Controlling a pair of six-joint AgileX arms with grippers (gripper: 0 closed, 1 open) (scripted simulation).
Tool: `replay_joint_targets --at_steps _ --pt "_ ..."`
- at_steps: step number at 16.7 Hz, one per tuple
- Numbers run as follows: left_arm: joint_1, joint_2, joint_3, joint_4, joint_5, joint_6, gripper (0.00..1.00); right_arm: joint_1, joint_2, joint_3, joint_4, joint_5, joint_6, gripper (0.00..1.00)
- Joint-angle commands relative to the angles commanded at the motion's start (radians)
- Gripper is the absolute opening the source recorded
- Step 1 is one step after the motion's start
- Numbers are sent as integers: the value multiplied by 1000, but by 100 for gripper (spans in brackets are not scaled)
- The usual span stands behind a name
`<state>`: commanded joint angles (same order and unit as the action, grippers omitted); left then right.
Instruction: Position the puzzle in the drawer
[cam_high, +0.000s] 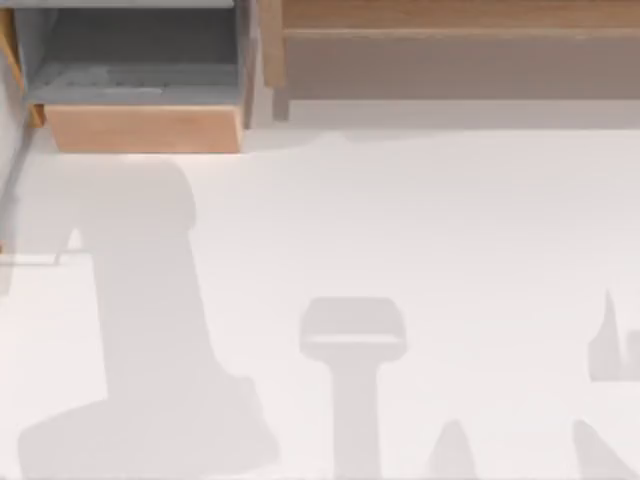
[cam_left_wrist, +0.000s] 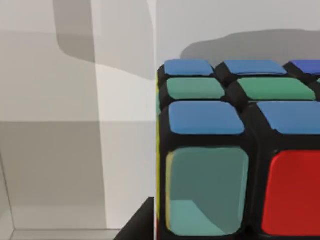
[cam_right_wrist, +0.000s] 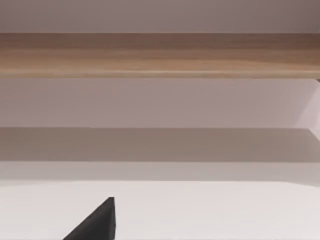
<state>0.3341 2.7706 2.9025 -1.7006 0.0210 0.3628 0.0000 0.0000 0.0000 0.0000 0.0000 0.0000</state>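
From above, the drawer (cam_high: 140, 90) stands pulled out at the far left of the white surface (cam_high: 420, 240), with its tan front panel (cam_high: 145, 128) turned to me and its grey floor bare. To the right of it runs a long brown shelf (cam_high: 450, 40). Grey shadows of my arms lie over the near part of the surface.

In my left wrist view the puzzle (cam_left_wrist: 235, 150) is very close to the camera. I see blue, green and red stickers in a black frame, and a thin yellow edge on one side. Behind it are pale grey walls that meet in a corner. A dark tip of my left pincer (cam_left_wrist: 137, 225) is just beside the cube, but I cannot tell if this pincer pinches it or is spread.

In my right wrist view one dark finger (cam_right_wrist: 97, 222) of the right pincer is over the surface, facing the shelf (cam_right_wrist: 160, 55). I cannot tell its state either.
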Motion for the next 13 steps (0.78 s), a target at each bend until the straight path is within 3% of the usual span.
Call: replay_joint_targets --at_steps 12,13 --pt "0 0 0 0 0 0 98 0 0 0 0 0 0 100" --pt "0 0 0 0 0 0 100 0 0 0 0 0 0 100"
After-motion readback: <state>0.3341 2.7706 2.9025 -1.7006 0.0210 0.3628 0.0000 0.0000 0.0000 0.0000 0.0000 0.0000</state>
